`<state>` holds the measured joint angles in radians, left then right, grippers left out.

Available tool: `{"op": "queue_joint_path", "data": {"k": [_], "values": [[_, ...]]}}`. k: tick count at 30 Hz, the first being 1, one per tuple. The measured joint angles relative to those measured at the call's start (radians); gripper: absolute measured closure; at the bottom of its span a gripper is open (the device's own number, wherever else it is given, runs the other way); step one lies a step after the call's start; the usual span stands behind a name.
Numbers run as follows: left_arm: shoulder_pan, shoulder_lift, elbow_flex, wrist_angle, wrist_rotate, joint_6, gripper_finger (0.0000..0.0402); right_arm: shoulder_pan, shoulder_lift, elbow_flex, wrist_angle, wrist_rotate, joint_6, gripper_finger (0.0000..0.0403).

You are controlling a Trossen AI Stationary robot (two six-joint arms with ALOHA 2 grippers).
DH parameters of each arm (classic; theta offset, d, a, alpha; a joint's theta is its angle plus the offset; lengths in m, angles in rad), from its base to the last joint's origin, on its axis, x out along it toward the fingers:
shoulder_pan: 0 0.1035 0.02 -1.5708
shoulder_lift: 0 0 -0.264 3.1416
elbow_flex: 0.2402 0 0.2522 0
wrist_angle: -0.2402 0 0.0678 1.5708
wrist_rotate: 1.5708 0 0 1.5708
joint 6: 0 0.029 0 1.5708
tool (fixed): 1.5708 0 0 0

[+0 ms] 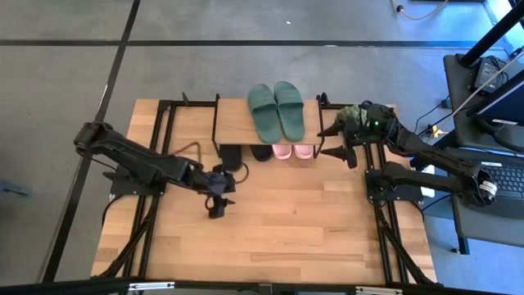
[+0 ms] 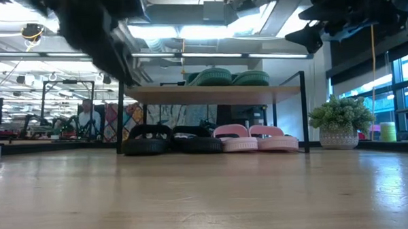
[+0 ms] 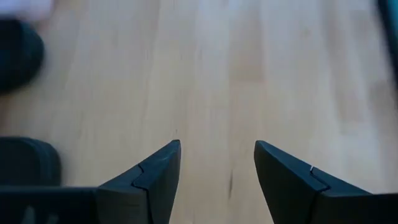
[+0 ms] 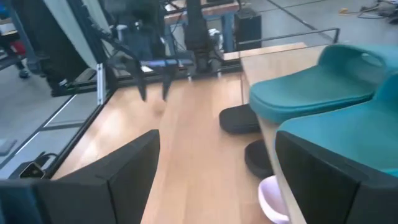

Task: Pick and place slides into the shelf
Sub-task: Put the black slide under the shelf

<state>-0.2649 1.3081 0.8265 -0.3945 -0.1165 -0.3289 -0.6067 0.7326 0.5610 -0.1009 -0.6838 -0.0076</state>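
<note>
Both end effectors hang open and empty near the shelf.

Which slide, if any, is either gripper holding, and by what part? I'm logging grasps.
Nothing is held: the left gripper and the right gripper are both open and empty.

Two dark jointed arms, matte black wedge-shaped fingers, green light on right arm's wrist
</note>
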Motion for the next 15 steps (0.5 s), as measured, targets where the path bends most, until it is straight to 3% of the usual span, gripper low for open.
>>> {"op": "queue_joint_path", "data": {"k": [8, 15], "values": [[0.051, 0.229, -0.001, 0.013, -0.095, 0.005, 0.0204, 0.051, 0.0, 0.0, 0.003, 0.002, -0.023, 0.0083], [0.174, 0.324, -0.001, 0.01, -0.124, -0.007, 0.0204, 0.067, 0.0, 0.0, 0.002, 0.002, -0.023, 0.0083]]}}
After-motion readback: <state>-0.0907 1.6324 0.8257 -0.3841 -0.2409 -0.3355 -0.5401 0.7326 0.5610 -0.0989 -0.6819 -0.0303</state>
